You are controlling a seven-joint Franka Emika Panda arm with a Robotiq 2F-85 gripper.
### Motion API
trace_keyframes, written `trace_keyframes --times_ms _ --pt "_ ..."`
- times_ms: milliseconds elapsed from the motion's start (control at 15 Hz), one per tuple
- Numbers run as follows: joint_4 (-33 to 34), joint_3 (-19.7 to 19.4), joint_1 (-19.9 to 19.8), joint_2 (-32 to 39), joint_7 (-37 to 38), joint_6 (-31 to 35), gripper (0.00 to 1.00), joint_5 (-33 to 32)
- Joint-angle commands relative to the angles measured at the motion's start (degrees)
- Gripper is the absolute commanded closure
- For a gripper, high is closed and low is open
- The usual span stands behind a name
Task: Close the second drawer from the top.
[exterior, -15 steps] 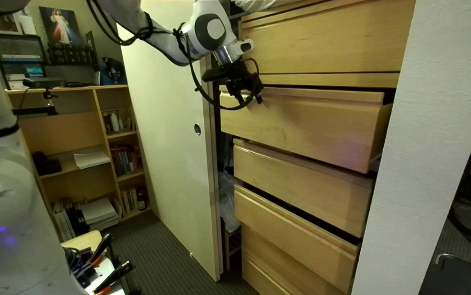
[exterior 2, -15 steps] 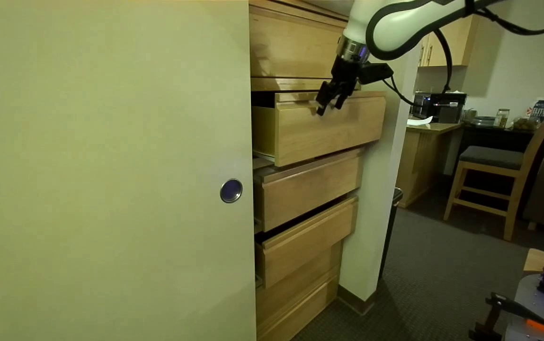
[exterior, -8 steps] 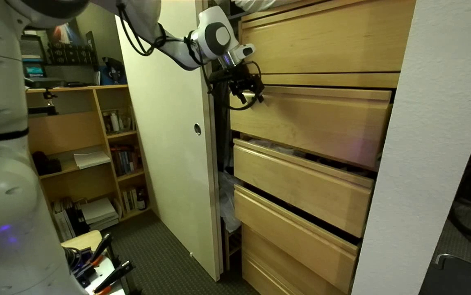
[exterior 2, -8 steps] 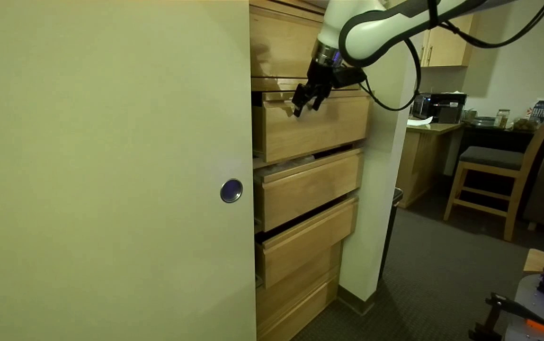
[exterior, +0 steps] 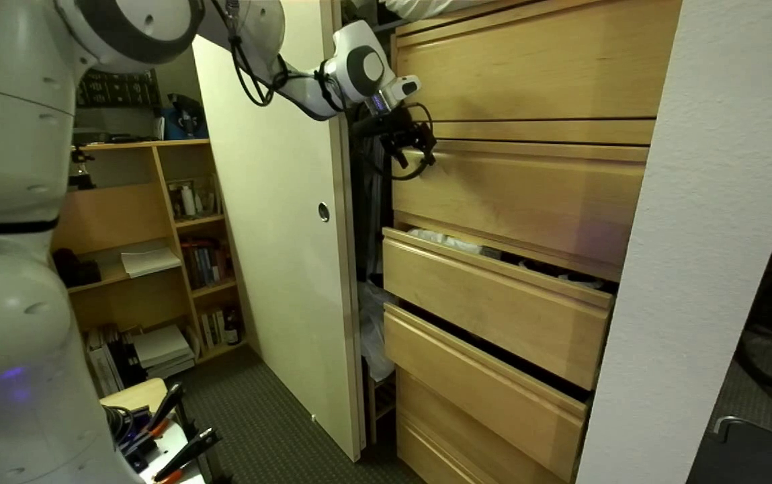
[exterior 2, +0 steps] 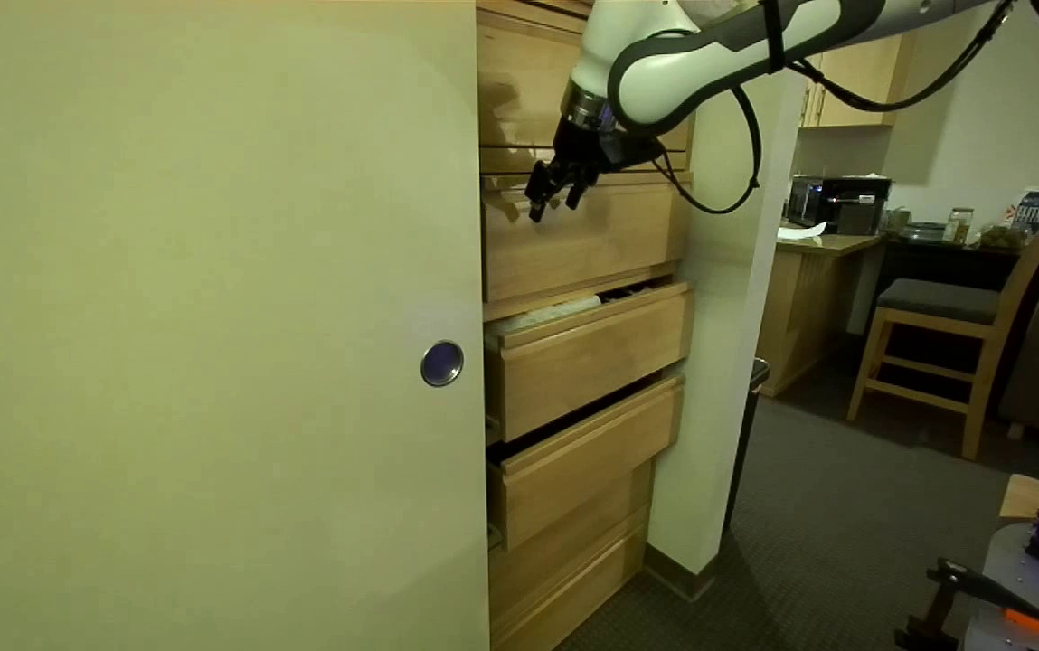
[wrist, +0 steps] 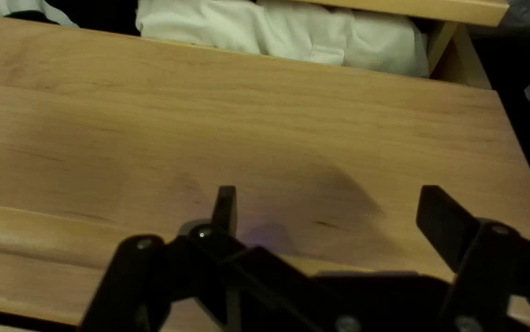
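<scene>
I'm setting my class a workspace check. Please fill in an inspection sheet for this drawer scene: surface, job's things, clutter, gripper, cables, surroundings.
Surface: dark carpet on the floor.
Job's things: second drawer from the top looks shut or nearly so; full seating cannot be told.
Clutter: third drawer stands open, pale cloth inside; fourth drawer also open; black clamps beside the arm.
Gripper: open, holding nothing, at the second drawer's front; contact cannot be told.
Cables: black cable loops beside the gripper; snags, nothing seen.
Surroundings: cream door panel, wooden shelf unit, chair.
</scene>
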Motion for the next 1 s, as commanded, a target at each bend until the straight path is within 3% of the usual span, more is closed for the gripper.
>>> trace_keyframes --times_ms 0,267,533,733,933 --pt "1.3 -1.2 1.4 0.3 1.0 -0.6 0.0 -1.3" --pt "-7.8 0.5 0.1 -8.1 -2.8 -1.0 0.0 2.9" --pt "-18.9 2.7 -1.9 -19.1 -11.6 -4.5 0.0 11.4" --pt "-26.5 2.6 -2.3 -27.8 -17.3 -9.0 0.0 16.1" --pt "-34.7 1.6 -2.7 -36.9 -20.2 -12.6 0.0 16.8"
